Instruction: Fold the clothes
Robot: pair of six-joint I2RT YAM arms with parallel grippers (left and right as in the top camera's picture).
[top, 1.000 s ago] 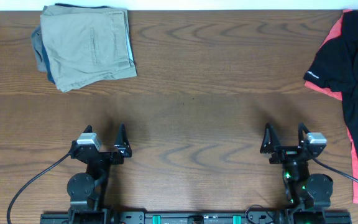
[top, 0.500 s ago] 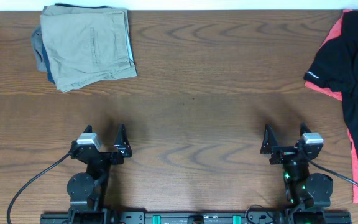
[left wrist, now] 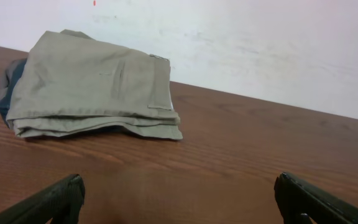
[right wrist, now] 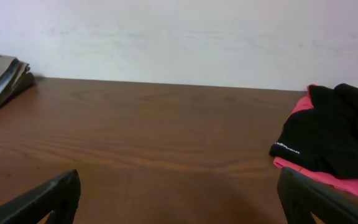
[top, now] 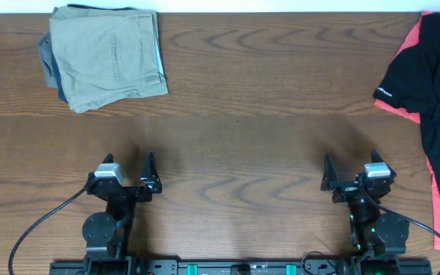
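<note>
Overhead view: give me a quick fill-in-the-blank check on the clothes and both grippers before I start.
1. Under the folded khaki clothes lies a garment coloured dark ____.
2. The left gripper rests near the front edge with its jaws ____.
3. The black and pink garment lies crumpled at the table edge on the robot's ____.
4. The right gripper, jaws open, holds ____.

Missing words: blue; open; right; nothing.

Black-and-coral garment [top: 438, 84] at right edge, blue garment [top: 50, 75] far left, wooden table [top: 243, 114]
</note>
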